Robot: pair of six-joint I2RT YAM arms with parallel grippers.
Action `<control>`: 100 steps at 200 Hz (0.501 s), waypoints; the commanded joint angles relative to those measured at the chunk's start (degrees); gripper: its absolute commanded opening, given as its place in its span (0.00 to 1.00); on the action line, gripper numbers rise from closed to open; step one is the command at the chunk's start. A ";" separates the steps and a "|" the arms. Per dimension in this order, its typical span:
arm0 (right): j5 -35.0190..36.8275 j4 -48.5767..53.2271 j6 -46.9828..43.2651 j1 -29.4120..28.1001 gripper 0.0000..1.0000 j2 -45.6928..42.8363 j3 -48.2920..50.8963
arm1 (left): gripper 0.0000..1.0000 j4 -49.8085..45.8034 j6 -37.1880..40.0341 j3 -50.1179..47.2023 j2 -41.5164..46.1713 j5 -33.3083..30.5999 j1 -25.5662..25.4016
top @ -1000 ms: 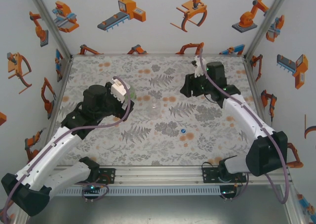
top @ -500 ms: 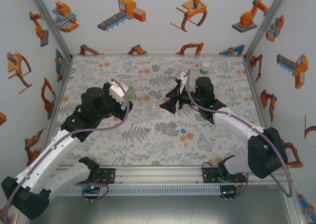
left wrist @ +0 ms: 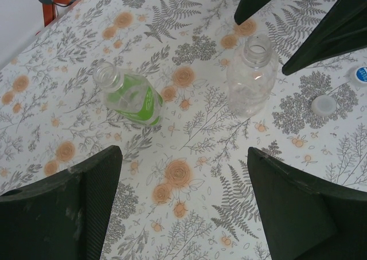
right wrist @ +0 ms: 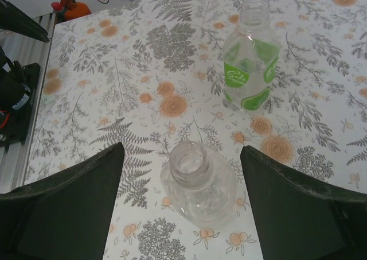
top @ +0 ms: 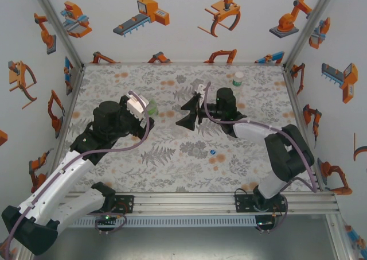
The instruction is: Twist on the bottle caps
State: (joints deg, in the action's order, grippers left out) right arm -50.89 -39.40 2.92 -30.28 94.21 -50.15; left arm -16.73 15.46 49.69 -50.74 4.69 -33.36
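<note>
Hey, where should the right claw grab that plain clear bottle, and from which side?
Grip the clear bottle by its wide round body, below the shoulder, leaving the open neck free. It stands upright, and the open right claw frames it, so likely straight ahead.

Right gripper [top: 180, 116] now flanking clear bottle [right wrist: 198, 183]
</note>
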 commanded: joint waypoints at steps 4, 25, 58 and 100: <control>-2.78 -7.54 -0.94 -1.33 0.76 2.98 -1.96 | 0.82 1.09 0.75 -0.34 0.55 1.75 0.44; -2.70 -11.66 1.00 -1.56 0.74 6.34 -1.67 | 0.82 1.17 0.71 -0.45 0.53 1.99 0.49; -2.81 -19.55 4.75 -1.62 0.72 12.25 -1.36 | 0.82 1.17 0.62 -0.56 0.54 2.17 0.58; -2.53 -25.09 7.21 -1.62 0.68 16.04 -0.70 | 0.82 1.09 0.58 -0.39 0.12 2.44 0.67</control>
State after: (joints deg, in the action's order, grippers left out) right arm -52.07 -56.84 8.34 -31.70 109.71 -50.54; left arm -16.73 15.46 49.69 -50.74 6.02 -32.95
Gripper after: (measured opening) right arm 0.688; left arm 0.821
